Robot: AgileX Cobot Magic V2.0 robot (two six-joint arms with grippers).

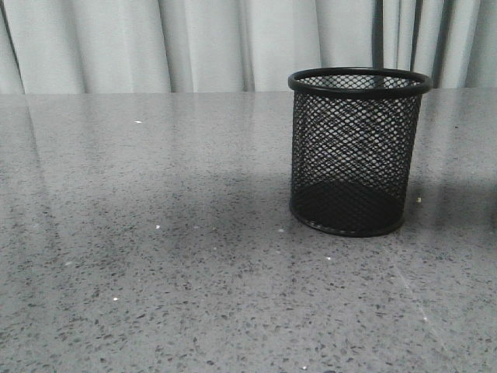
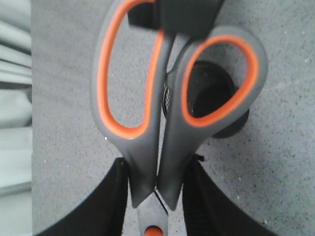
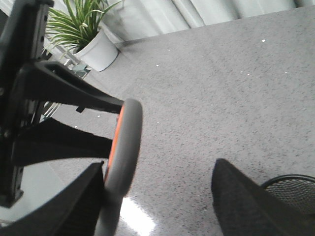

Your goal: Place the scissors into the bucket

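Observation:
The scissors [image 2: 147, 147], with dark grey handles lined orange, fill the left wrist view. My left gripper [image 2: 155, 172] is shut on their neck just above the orange pivot dot, high over the table. The black wire-mesh bucket [image 1: 353, 155] stands upright and empty at the table's right. It also shows through a finger loop in the left wrist view [image 2: 209, 91]. My right gripper [image 3: 158, 169] is open, with one finger right beside a scissors handle loop [image 3: 125, 142] and the bucket's rim [image 3: 290, 189] low beside the other. Neither gripper shows in the front view.
The grey speckled tabletop [image 1: 155, 256] runs back to a pale curtain [image 1: 202, 39]. The left arm's black frame [image 3: 54, 88] crosses the right wrist view. A potted plant in a white pot [image 3: 101, 51] stands beyond the table. A blurred black part [image 2: 189, 14] overlaps the handle tops.

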